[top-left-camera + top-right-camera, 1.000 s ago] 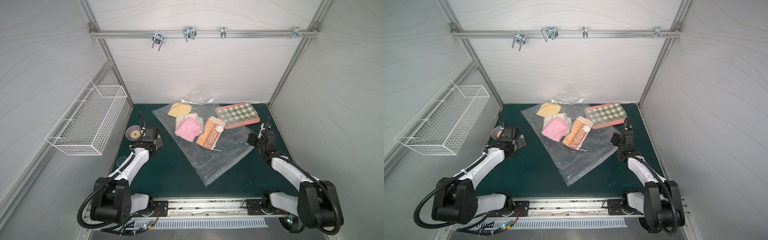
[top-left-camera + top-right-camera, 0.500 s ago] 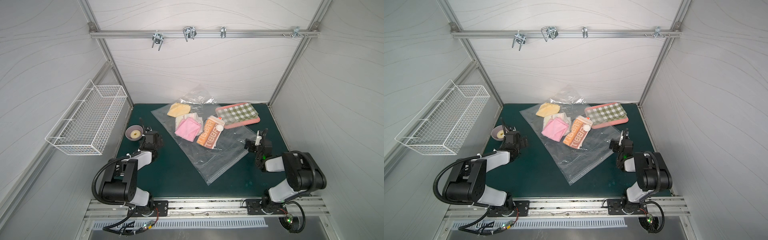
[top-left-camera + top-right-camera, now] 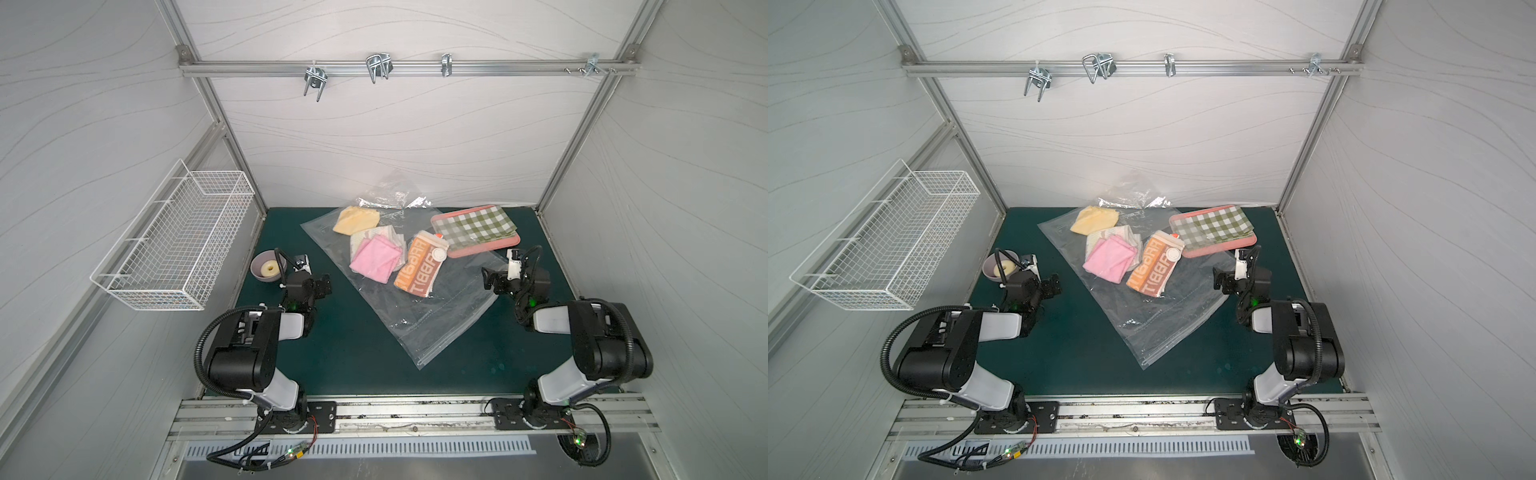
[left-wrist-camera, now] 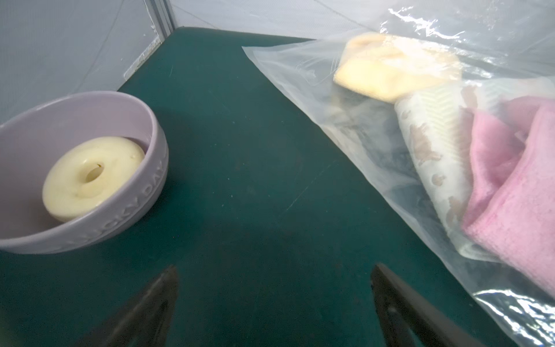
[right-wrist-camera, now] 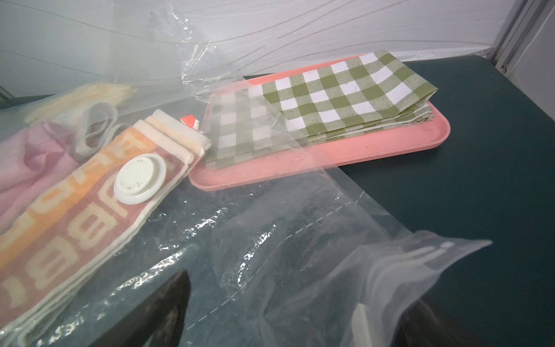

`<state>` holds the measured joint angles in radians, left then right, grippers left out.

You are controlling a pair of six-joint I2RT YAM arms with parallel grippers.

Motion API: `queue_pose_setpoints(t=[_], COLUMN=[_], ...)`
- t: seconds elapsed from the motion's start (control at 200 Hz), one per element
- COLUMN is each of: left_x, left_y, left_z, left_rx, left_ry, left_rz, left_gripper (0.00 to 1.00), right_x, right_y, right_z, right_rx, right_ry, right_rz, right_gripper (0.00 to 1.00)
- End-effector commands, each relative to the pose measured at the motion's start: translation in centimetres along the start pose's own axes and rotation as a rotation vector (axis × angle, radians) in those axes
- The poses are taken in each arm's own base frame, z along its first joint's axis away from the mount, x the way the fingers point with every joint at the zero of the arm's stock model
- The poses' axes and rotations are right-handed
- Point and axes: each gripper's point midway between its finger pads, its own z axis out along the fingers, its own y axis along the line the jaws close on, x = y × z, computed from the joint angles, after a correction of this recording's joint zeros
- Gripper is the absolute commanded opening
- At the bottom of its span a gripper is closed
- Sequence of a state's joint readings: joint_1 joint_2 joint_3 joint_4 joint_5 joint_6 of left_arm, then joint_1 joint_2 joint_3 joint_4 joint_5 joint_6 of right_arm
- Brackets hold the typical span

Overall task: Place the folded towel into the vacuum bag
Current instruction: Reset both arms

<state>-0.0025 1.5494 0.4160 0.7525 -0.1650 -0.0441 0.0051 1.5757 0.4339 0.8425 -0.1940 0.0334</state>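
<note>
The clear vacuum bag (image 3: 449,316) lies diagonally across the green mat in both top views. Folded towels show through its plastic: orange lettered (image 3: 417,272), pink (image 3: 374,259), cream patterned and yellow (image 3: 355,219). The round white valve (image 5: 139,177) rests over the orange towel. My left gripper (image 3: 321,286) stands open low over bare mat, apart from the bag's left edge (image 4: 360,168). My right gripper (image 3: 492,282) is open at the bag's right side. In the right wrist view a loose zip-edge corner (image 5: 420,258) lies between its spread fingers, not clamped.
A pink tray (image 3: 486,249) holding a green checked cloth (image 3: 473,224) sits at the back right, partly under the bag's edge. A lilac bowl (image 3: 259,266) with a cream ring stands by the left gripper. A white wire basket (image 3: 178,237) hangs on the left wall.
Both arms have shifted their elbows inward and toward the back. The grippers drew slightly lower. The towels and bag have not moved.
</note>
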Motion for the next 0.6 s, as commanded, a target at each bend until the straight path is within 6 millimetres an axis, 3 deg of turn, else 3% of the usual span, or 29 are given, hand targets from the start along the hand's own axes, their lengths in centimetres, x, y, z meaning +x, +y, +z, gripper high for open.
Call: queue_pose_setpoints(t=[0.0, 0.595], left_x=[-2.23, -2.24], left_y=[-0.33, -0.34], left_z=[-0.1, 0.05], left_rx=[-0.002, 0.0], left_ry=[-0.088, -0.083], left_rz=[0.017, 0.018], left_gripper=[1.0, 1.0], right_x=[0.44, 0.39], right_y=[0.41, 0.42], right_z=[0.05, 0.04], right_rx=[-0.029, -0.029], right_ry=[0.011, 0.01], right_rz=[-0.022, -0.023], right_gripper=[0.99, 0.99])
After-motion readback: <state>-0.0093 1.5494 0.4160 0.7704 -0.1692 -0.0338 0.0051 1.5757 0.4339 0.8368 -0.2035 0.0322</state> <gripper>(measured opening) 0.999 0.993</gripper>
